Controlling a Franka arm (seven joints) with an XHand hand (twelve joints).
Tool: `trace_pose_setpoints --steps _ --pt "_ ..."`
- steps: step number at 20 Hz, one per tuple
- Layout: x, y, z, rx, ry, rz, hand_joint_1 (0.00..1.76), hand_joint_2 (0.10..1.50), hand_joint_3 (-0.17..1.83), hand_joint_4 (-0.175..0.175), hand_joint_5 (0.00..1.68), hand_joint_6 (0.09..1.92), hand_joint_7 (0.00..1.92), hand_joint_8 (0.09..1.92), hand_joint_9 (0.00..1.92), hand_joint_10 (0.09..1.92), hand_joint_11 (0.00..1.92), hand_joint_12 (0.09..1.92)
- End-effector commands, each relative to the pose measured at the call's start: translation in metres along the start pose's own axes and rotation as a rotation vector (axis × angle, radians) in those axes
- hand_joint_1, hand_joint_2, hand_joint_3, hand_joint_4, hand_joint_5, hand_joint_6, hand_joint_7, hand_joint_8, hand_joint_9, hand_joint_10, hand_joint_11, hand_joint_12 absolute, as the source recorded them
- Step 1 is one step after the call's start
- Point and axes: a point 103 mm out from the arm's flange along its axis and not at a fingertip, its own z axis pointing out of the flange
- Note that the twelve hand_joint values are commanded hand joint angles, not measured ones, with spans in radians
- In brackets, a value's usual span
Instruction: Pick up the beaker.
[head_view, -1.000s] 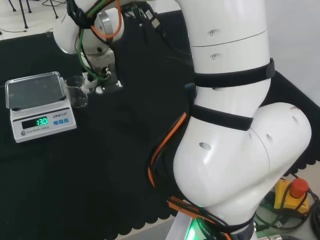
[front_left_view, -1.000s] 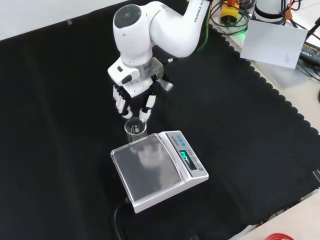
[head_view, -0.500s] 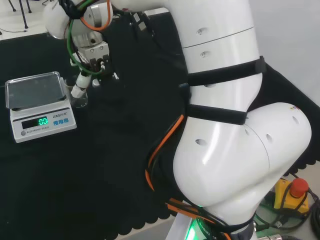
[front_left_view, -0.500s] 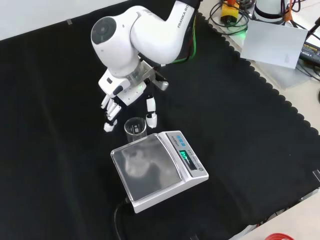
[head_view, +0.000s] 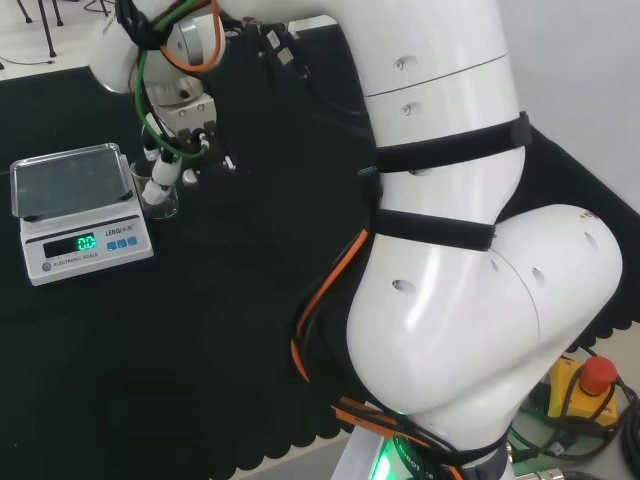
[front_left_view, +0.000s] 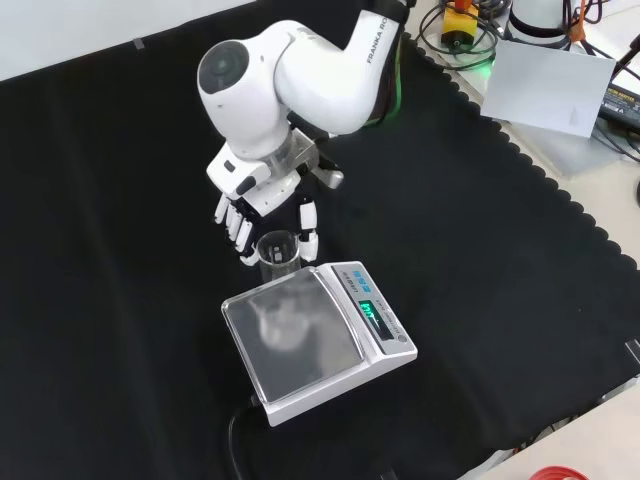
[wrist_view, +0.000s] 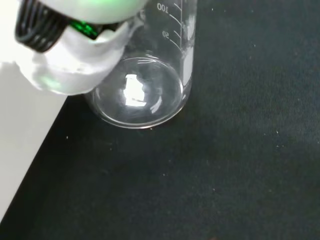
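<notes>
Presently, in your front view, going from left to right, you find first the black and white robot hand (front_left_view: 244, 205), lowered from the top of the view on the white arm link with the round grey cap (front_left_view: 262, 85); its fingers (front_left_view: 238, 228) point down at the black cloth (front_left_view: 110, 260) on the left side of the small clear glass beaker (front_left_view: 276, 256), and its thumb (front_left_view: 307, 227) reaches down on the beaker's right side. You can see the fingers lying close together and only slightly bent, the beaker standing between them and the thumb; whether any of them touches the glass you cannot tell from this view. The beaker stands upright on the cloth, just beside the far edge of the white digital scale with the clear pan cover (front_left_view: 316, 343), which sits nearer the camera and to the right, its green display lit. In your head view the order runs scale (head_view: 78, 211) at the left, then the beaker (head_view: 162, 198) just beside the scale's right edge, then the hand (head_view: 165, 165) coming down over the beaker from above, with the big white arm links (head_view: 450, 250) at the right. In your wrist view the beaker (wrist_view: 142, 85), with printed graduation marks on its wall, rests on the cloth with its round base plainly seen, a blurred white part of the hand (wrist_view: 80, 65) lies against its wall, and the white body of the scale (wrist_view: 20, 130) stands just beside it.
</notes>
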Motion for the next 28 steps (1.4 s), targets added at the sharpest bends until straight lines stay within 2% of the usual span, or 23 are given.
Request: trace_pose_setpoints --steps 1,3,5,11,19,23,28 --pt "0.005 0.000 -0.002 -0.115 0.010 0.066 1.03 0.65 0.53 0.166 1.03 0.79 1.01 0.86 1.08 0.59 0.82 1.22" --pt "0.005 0.000 -0.001 -0.120 0.008 0.069 1.08 0.79 0.37 0.174 1.17 0.68 1.06 0.85 1.11 0.57 0.86 1.20" --pt "0.005 0.000 -0.002 -0.126 0.006 0.072 1.09 0.84 0.29 0.175 1.22 0.62 1.09 0.85 1.14 0.56 0.87 1.19" --pt "-0.001 -0.001 -0.020 -0.155 -0.001 0.068 1.10 0.86 0.27 0.175 1.25 0.57 1.13 0.85 1.16 0.55 0.90 1.18" --pt "-0.009 -0.010 -0.077 -0.246 -0.017 0.049 1.11 0.85 0.27 0.175 1.26 0.57 1.14 0.85 1.17 0.55 0.91 1.18" --pt "0.002 -0.011 -0.111 -0.307 -0.016 0.016 1.11 0.85 0.28 0.175 1.26 0.56 1.14 0.85 1.18 0.55 0.91 1.18" --pt "0.037 -0.006 -0.143 -0.356 -0.010 -0.064 1.11 0.85 0.28 0.175 1.26 0.56 1.15 0.85 1.18 0.55 0.91 1.18"
